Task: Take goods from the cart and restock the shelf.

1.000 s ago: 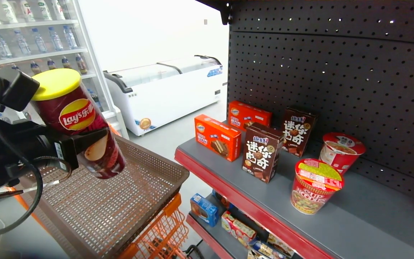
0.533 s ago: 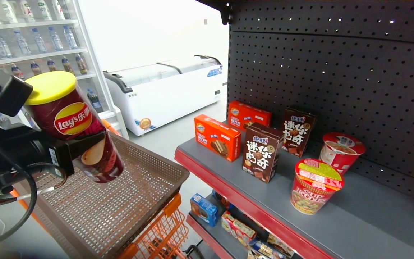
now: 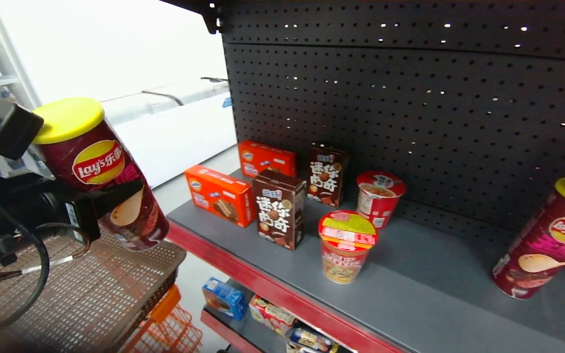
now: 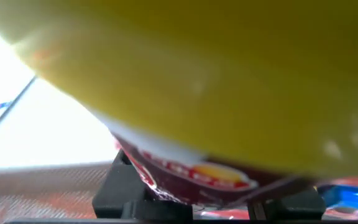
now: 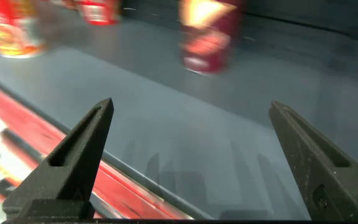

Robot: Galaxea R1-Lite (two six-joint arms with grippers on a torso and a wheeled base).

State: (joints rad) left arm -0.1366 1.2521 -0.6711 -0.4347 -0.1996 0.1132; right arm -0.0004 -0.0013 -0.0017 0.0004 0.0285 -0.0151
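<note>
View shifted right | left gripper (image 3: 115, 202) clamped on chips can (image 3: 97, 162) | right gripper (image 5: 191, 106) apart

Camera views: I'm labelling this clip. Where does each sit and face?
Head view: on the head, looking down at the shelf; the left gripper holds a chips can.
Left wrist view: on the left wrist, facing that can's yellow lid close up.
Right wrist view: past the open right gripper onto the shelf.
Shared: head and right wrist views both show the shelved can.
</note>
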